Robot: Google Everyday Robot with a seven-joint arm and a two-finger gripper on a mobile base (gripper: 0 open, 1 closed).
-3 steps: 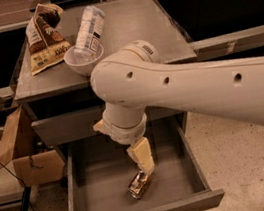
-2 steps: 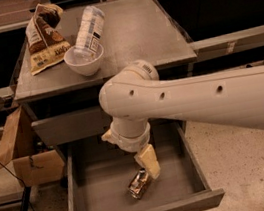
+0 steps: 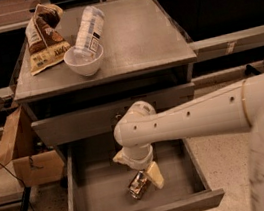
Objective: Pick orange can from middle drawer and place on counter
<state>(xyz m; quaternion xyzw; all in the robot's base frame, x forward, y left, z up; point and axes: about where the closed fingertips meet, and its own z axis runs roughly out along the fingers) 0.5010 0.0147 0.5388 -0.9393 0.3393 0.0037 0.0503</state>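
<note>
The orange can (image 3: 137, 185) lies on its side on the floor of the open middle drawer (image 3: 101, 196), near the drawer's centre front. My gripper (image 3: 145, 177) hangs down into the drawer from the big white arm and sits right over the can. One cream-coloured finger (image 3: 154, 174) shows at the can's right side, touching or nearly touching it. The other finger sticks out to the left of the wrist. The counter (image 3: 140, 37) is the grey metal top of the cabinet, above and behind the drawer.
On the counter's left stand a white bowl (image 3: 84, 60), a clear plastic bottle (image 3: 89, 29) leaning into it, and a brown snack bag (image 3: 44, 36). A cardboard box (image 3: 27, 156) sits left of the cabinet. The shut top drawer front (image 3: 74, 125) overhangs the open drawer's rear.
My arm has lowered and swung, bringing the gripper further down onto the can. The can has not moved.
</note>
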